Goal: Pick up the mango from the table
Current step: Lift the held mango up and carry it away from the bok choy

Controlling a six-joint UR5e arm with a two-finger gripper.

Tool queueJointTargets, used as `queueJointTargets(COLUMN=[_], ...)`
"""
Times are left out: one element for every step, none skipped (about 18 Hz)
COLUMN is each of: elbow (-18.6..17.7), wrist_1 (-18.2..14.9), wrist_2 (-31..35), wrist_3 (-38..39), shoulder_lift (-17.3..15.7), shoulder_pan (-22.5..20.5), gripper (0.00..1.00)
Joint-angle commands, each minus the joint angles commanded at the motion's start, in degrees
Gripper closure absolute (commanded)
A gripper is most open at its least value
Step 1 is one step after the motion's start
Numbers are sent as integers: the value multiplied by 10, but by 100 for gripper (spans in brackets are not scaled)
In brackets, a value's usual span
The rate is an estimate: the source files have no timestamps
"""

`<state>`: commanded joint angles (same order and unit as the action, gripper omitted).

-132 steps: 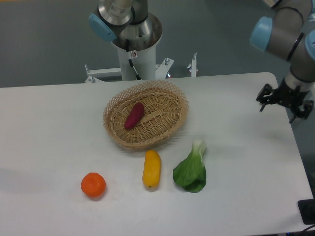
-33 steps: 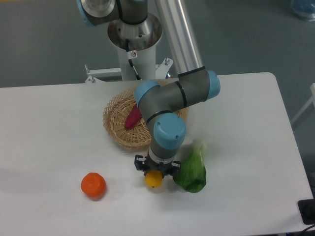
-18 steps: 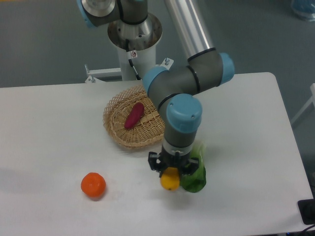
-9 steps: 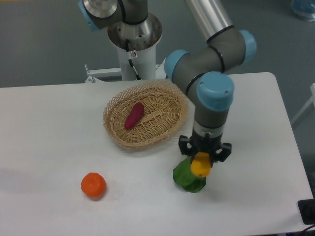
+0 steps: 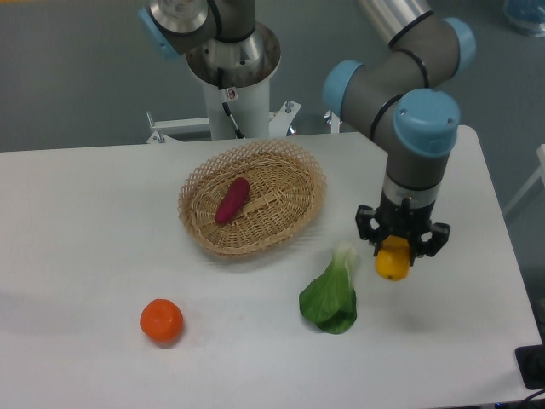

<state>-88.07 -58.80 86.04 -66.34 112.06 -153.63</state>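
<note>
The mango (image 5: 392, 263), a yellow-orange fruit, hangs above the white table (image 5: 94, 221) at the right, seen end-on below the wrist. My gripper (image 5: 398, 249) points straight down and is shut on the mango, its black fingers on either side of the fruit. A faint shadow lies on the tabletop below and to the right of it. Most of the mango's length is hidden by the gripper.
A wicker basket (image 5: 289, 169) with a reddish-purple sweet potato (image 5: 232, 200) stands at the table's middle back. A green leafy vegetable (image 5: 332, 294) lies just left of the gripper. A round orange tangerine (image 5: 162, 320) sits front left. The arm's base column (image 5: 234, 81) stands behind the table.
The arm has carried the mango up and to the right, away from above the leafy vegetable toward the table's right side. The other objects have not moved.
</note>
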Motion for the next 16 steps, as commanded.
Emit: queueJointTargets(elbow=[0,3,7,9,10,13,17,19,25,28,33,39,42,43,42,41], wrist_1=[0,-1,-3,-11,-18,-19,-19,-19,-21,-32,-43,-49,-50,-50,-50,-50], wrist_2=[0,1,6,15,25,32,35,35,35,37,40,40,40,40,41,40], wrist_3=[-18,-35,-52,-64,-70,-73,-77,-81,-84,-85,-85,-85,-85,-85,-85,-85], shoulder_lift=[0,2,3,3,3,5,8,9,11,11,14,15,17,18,19,19], shoulder_pan=[-2,-4,-6,-7,-7,-7,-8,-9,-9,-11,-12,-15,-16,-17,-17,-18], gripper=[68,68,68,68,68,69,69,69,69,69,69,69,69,69,69,69])
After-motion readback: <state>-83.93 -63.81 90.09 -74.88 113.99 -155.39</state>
